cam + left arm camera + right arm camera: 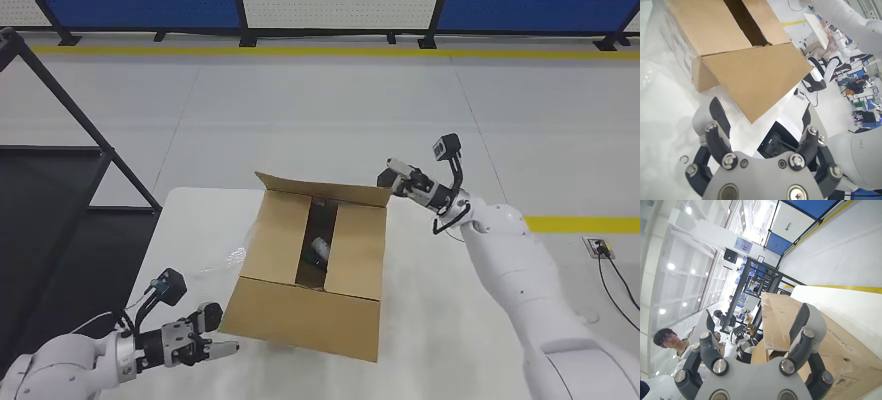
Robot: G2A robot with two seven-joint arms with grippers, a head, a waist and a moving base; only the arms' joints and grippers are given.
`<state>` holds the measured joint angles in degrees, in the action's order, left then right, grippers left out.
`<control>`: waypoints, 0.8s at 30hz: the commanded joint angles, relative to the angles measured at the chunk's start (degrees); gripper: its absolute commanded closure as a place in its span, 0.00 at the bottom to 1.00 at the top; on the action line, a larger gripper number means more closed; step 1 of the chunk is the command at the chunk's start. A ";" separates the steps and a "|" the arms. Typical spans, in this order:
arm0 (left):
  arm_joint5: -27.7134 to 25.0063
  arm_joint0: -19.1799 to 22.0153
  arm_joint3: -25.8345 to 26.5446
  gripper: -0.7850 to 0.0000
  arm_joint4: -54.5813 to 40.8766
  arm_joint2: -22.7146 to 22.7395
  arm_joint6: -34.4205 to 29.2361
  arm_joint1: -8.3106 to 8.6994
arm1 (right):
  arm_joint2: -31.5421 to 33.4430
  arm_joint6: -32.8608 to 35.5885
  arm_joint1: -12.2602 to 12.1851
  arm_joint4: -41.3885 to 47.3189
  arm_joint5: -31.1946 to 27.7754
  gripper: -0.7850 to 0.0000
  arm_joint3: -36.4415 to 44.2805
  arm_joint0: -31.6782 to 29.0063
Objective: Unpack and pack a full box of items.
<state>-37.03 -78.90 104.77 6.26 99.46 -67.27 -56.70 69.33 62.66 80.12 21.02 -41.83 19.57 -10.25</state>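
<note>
Evidently the work is at its closing step: the box (305, 270) sits in the middle of the table (450, 330) with its end flaps still open. Its two long top flaps lie almost shut, leaving a narrow slit between them. Through the slit one item (320, 247) shows, pale at one end and dark at the other; what it is I cannot tell. The far end flap (320, 188) stands up, and the near end flap (757, 79) juts out over the table's near side.

The left hand (215, 335) hangs at the near left, just beside the box's near left corner and below the jutting flap. Its fingers (719, 113) are spread apart and hold nothing. The right hand (392, 172) is at the far right corner, close to the upright flap, likewise spread wide and empty. A piece of crinkled clear film (225, 258) lies on the table left of the box.

As I judge it, the next move calls for the right hand to push the upright far flap inward and down over the long flaps. The thin cardboard flap needs a careful push, and the light box may slide if pushed from one side alone.
</note>
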 commanded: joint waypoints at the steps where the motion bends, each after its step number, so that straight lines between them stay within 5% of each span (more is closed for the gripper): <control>1: -0.32 -0.39 -0.28 0.00 -0.37 -0.25 0.34 0.76 | -0.93 0.07 -0.21 -1.75 0.27 0.00 2.12 -0.72; 17: -1.19 -0.23 0.21 0.00 -1.75 -5.43 1.21 5.31 | -5.76 -0.37 -0.61 -8.26 -0.16 0.00 7.73 -3.09; 24: -2.11 0.63 -1.53 0.00 -9.91 -4.81 5.70 5.81 | -7.03 0.06 -0.70 -9.07 0.27 0.00 9.03 -4.20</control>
<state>-39.44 -78.36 103.28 -2.97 94.82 -62.86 -50.85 62.43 62.62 79.41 11.97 -41.67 28.53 -14.37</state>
